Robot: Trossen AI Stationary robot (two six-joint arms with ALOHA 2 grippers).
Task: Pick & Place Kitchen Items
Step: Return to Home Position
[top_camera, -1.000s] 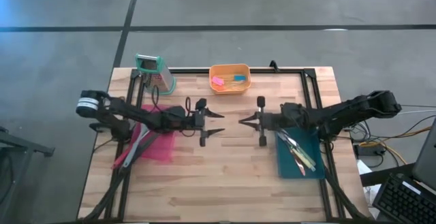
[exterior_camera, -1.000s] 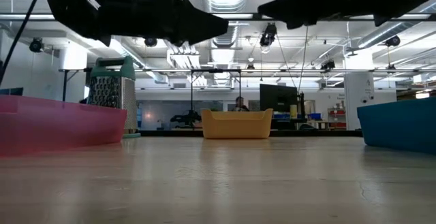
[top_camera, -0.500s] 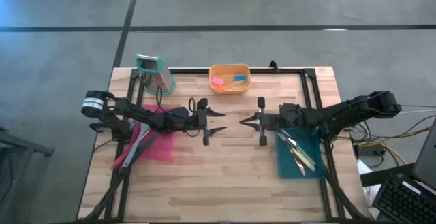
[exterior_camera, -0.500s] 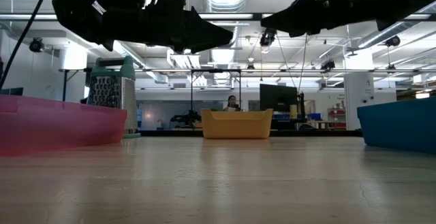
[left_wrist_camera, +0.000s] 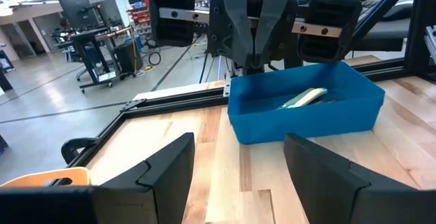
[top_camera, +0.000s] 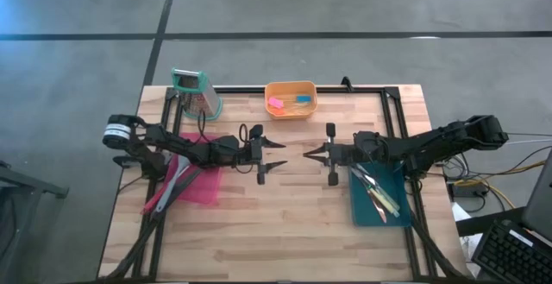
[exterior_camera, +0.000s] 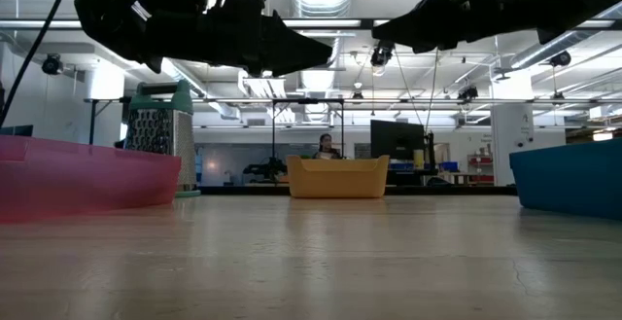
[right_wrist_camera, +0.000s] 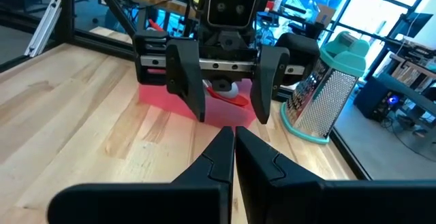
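Note:
My left gripper (top_camera: 283, 156) hangs open above the middle of the table, pointing level toward the right edge, with nothing between its fingers (left_wrist_camera: 170, 176). Facing it, a short gap away, my right gripper (top_camera: 306, 154) is shut and empty (right_wrist_camera: 234, 149). Red and pale grey long-handled utensils (top_camera: 175, 183) lie in the pink tray (top_camera: 203, 189) under the left arm. Slim metal cutlery and a pale tool (top_camera: 378, 193) lie in the blue tray (top_camera: 366, 211) under the right arm. Small pink and blue tools (top_camera: 287, 103) sit in the orange tub (top_camera: 291, 88) at the far edge.
A green-topped metal grater (top_camera: 197, 91) stands at the far left, beside the pink tray. A black frame rail (top_camera: 259, 89) runs along the table's far edge and down both sides. Bare wood lies under both grippers and toward the near edge. A person shows in the room behind the tub (exterior_camera: 326, 147).

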